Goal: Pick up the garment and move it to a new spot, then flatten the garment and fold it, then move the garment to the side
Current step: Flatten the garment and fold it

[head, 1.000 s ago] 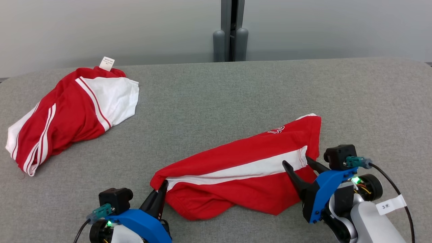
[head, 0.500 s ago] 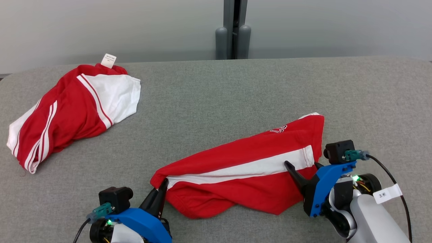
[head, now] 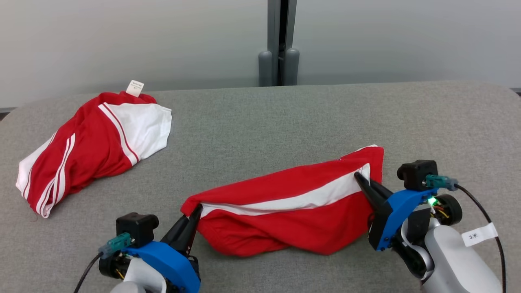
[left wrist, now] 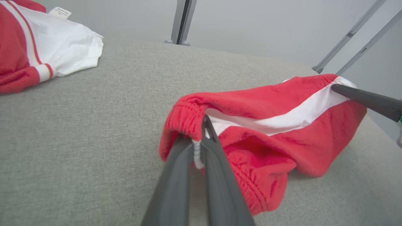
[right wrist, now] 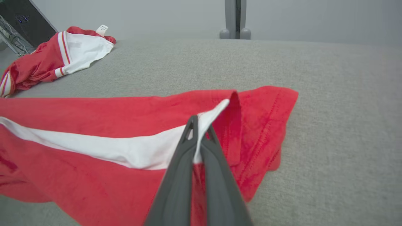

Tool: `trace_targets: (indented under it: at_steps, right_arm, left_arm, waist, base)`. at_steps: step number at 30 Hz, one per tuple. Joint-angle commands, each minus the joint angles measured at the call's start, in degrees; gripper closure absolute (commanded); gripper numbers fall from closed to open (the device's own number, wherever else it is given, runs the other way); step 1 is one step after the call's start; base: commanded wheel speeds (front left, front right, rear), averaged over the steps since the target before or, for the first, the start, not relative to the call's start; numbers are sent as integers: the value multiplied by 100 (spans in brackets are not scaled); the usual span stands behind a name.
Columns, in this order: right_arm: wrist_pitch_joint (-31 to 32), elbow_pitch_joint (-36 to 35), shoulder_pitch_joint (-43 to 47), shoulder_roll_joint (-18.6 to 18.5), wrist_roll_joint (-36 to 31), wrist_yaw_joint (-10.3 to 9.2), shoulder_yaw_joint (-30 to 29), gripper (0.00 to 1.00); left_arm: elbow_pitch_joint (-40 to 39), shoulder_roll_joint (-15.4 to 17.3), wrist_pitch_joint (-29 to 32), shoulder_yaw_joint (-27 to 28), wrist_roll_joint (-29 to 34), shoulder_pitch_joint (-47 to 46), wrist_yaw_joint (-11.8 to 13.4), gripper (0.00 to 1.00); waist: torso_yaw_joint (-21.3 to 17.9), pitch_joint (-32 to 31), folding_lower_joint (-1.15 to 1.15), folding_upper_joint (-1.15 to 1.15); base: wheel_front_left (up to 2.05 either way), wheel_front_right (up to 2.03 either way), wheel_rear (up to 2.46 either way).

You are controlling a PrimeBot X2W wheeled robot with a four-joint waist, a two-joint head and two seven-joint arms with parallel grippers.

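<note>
Garment (head: 285,211), red with a white band along its length, lies stretched across the near middle of the grey padded table (head: 244,130), pinched at both ends.

At the far left a second red-and-white garment (head: 81,154) sits crumpled near the table's back edge, a small white label (head: 135,88) sticking up from its top. It is well apart from the stretched one.

Next comes the left gripper (head: 194,211) at the lower left, its dark fingers pressed together on the gathered, ribbed left end of the garment (the left wrist view shows red fabric and a bit of white cord caught between them (left wrist: 201,135)). From there the cloth runs rightward, rising a little, while its lower red folds sag onto the table.

Behind the table, about centre, stands a grey post (head: 279,44) against a pale wall.

At the right end, the right gripper (head: 360,178) is clamped on the white band close to the hem. In the right wrist view (right wrist: 196,122) its fingers meet with the white fabric nipped between them, and the red hem folds over just beyond.
</note>
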Motion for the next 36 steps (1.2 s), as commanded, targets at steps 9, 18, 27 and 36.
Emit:
trace_targets:
  at_steps: [9,18,27,36]
  right_arm:
    - [-390,-1282,22,-310,314,1,-407,100]
    - [131,-3619,64,-329,261,1,-1106,100]
    - [658,-4114,-455,-110,-1,1,-1527,100]
    - [223,-2685,-2461,189,-127,1,-1532,100]
  left_arm:
    - [-1544,869,784,114,120,-857,-85,100]
    - [-3202,1315,1819,454,-187,-2115,-79,100]
    - [-2933,1456,2343,481,-380,-3160,-130,100]
    - [-1688,1213,2040,202,-256,-4886,-187,100]
  waist:
    - [-187,-465,0,0]
    - [-419,-443,0,0]
    - [-636,275,0,0]
    - [-955,1243,0,0]
  base:
    - [0,0,0]
    - [0,0,0]
    - [0,0,0]
    - [0,0,0]
